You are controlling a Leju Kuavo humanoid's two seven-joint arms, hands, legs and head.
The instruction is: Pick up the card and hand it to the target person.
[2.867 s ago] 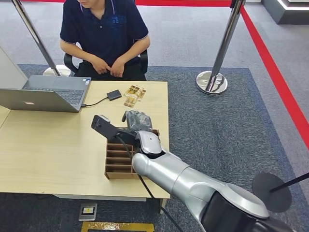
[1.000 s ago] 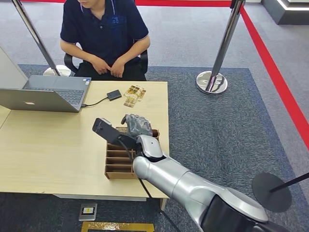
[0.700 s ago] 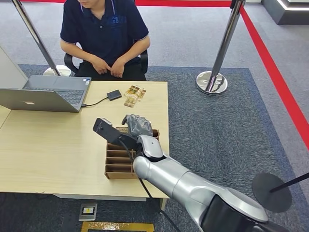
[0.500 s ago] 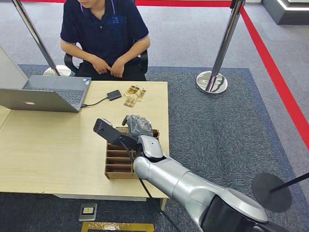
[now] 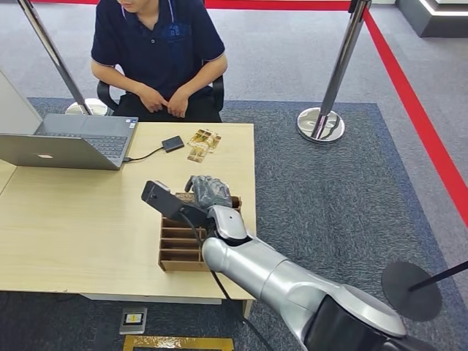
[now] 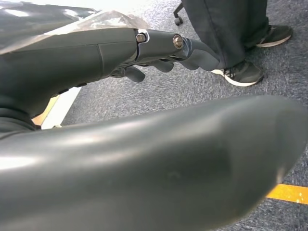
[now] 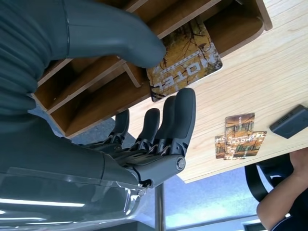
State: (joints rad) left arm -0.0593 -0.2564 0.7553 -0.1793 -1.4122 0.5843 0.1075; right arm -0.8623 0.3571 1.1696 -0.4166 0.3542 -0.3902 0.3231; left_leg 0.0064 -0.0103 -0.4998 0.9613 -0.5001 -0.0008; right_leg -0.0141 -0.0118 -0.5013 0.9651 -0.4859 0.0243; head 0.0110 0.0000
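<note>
**Ana:** Movement first: what had changed over the last few seconds?

**Ben:** Very little. The right hand (image 5: 208,190) had crept slightly toward the near end of the wooden organizer (image 5: 178,245) and then held there. I judged the grasp was being set up, not finished.

**Ana:** Where was the card?

**Ben:** The card (image 7: 184,61) stood in the organizer's end slot, half sticking out over the tabletop (image 5: 72,219). In the right wrist view the thumb lay over its near edge and the fingers (image 7: 181,115) curved up beneath it, apart, not yet clamped.

**Ana:** And the left hand?

**Ben:** The left hand (image 6: 160,48) hung low over grey carpet, fingers loosely extended, holding nothing.

**Ana:** Textures?

**Ben:** The card was thin, glossy, printed in autumn browns with pale lettering. The organizer was raw plywood with thin dividers. The tabletop was pale wood-grain laminate. More cards (image 5: 203,143) lay beyond, near the seated person (image 5: 160,51).
</note>
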